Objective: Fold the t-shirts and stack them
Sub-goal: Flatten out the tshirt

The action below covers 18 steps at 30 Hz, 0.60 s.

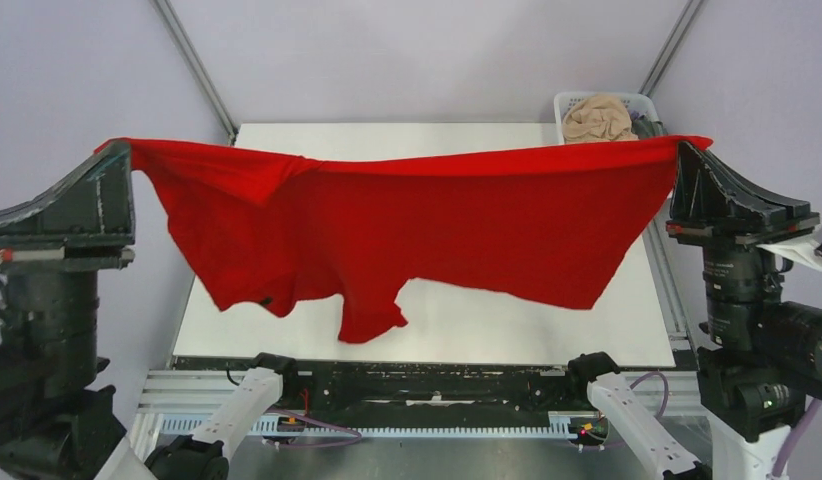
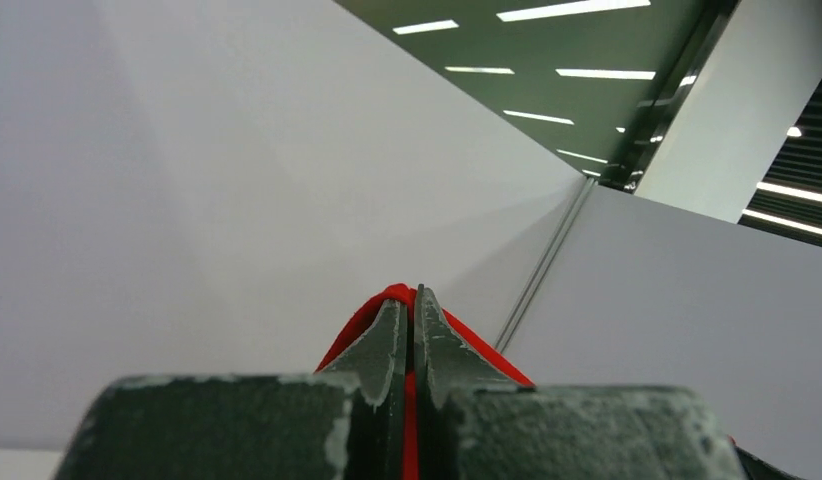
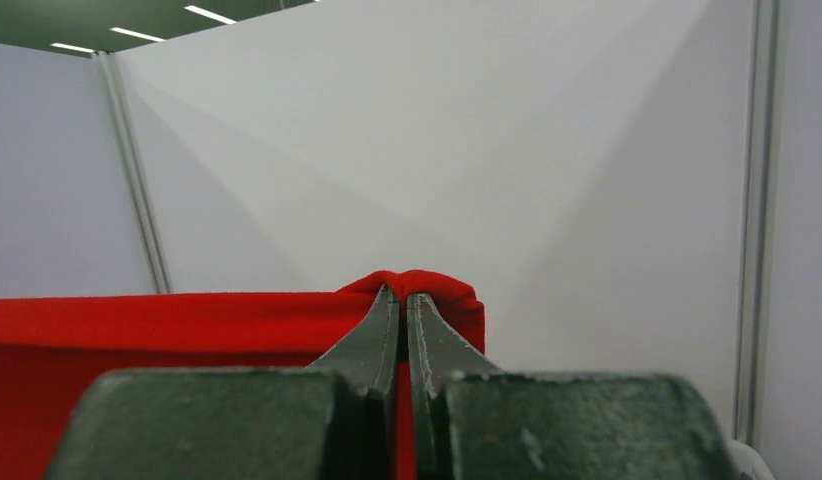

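1. The red t-shirt (image 1: pixel 417 230) hangs spread in the air above the table (image 1: pixel 507 335), top edge taut, lower edge drooping unevenly
2. We judge the step in hand is laying it flat: we should lower both ends evenly, keep the tension, and let the hanging edge meet the table first
3. The left gripper (image 1: pixel 120 150) and right gripper (image 1: pixel 684 148) each clamp an upper corner, with cloth poking past the closed fingertips
4. A peach-beige shirt (image 1: pixel 599 118) sits in the white basket (image 1: pixel 562 100), far right
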Available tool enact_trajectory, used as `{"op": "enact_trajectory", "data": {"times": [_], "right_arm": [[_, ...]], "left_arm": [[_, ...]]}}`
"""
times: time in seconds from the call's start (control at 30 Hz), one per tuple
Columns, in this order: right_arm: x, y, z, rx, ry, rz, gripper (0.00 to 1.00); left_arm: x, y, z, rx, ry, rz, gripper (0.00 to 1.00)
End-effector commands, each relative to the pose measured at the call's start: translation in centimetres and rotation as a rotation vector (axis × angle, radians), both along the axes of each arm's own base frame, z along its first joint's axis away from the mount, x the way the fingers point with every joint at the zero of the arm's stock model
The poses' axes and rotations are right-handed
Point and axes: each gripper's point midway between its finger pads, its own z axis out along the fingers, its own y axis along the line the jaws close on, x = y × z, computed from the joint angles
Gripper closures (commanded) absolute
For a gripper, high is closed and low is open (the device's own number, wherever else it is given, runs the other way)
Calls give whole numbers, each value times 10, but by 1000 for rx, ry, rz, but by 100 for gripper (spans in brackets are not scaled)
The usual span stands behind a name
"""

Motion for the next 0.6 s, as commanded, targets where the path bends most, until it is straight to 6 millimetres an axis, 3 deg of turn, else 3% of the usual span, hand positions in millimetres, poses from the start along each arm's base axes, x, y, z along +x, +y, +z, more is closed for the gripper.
{"op": "enact_trajectory", "data": {"times": [0.0,0.1,0.2,0.27,0.37,0.4,0.5,0.57], "right_arm": [[-23,3,17,-39,-37,34,100],[-11,1,10,-31,2,10,100],[16,1,-8,-25,72,-23,100],[46,2,-33,-28,149,-50,100],[99,3,-87,-17,298,-111,100],[121,3,-114,-12,366,-142,100],[175,-5,-198,16,552,-259,100],[202,-9,-255,12,665,-333,100]], "left_arm": [[-26,11,21,48,-103,74,98],[-10,10,16,58,-72,82,98],[31,11,-3,60,18,120,97],[68,15,-25,59,93,174,94],[139,20,-80,55,243,261,90],[163,24,-103,52,306,297,90],[239,30,-187,80,501,404,89],[292,24,-257,145,648,425,89]]}}
